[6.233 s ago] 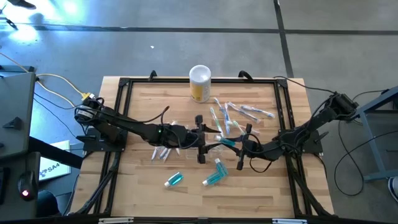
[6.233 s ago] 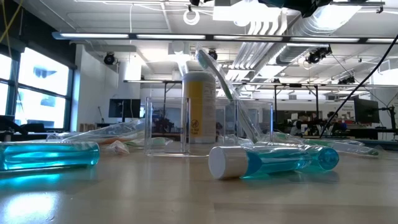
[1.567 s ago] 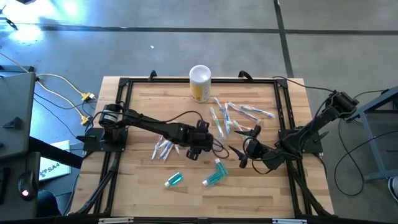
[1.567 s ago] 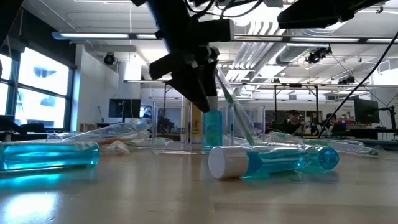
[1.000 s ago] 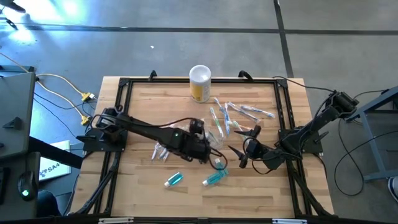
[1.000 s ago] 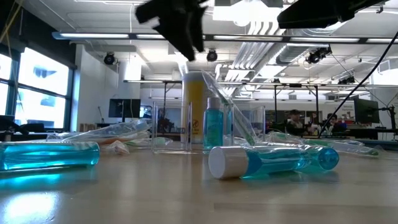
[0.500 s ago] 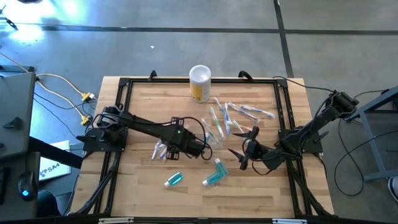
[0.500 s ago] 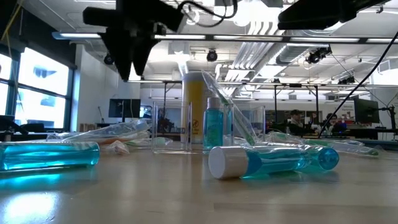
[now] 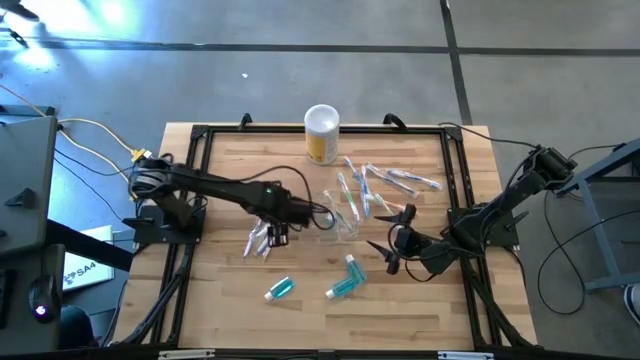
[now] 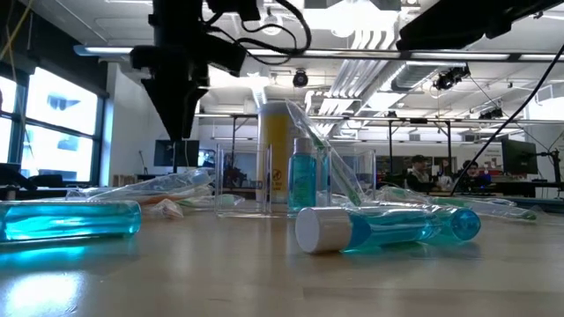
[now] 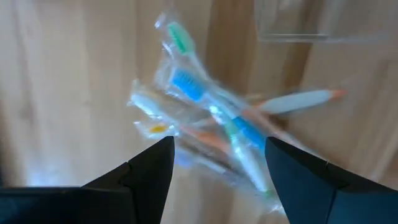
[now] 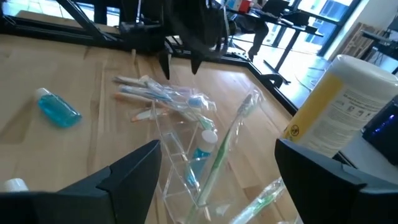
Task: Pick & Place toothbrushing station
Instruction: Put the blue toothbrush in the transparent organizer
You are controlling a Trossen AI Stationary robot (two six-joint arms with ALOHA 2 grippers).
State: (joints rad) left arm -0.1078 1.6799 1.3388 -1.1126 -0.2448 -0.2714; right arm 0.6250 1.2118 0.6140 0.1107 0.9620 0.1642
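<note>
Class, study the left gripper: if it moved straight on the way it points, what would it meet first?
Most likely the bundle of wrapped toothbrushes: the open left gripper points down at it, hanging above the table.

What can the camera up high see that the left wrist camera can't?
Only the high view shows the yellow canister, three teal tubes lying flat, the clear organizer and the right gripper, open and waiting. Only the left wrist view shows the wrapped toothbrushes' coloured heads up close. Both show the left gripper, open, over that toothbrush bundle.
</note>
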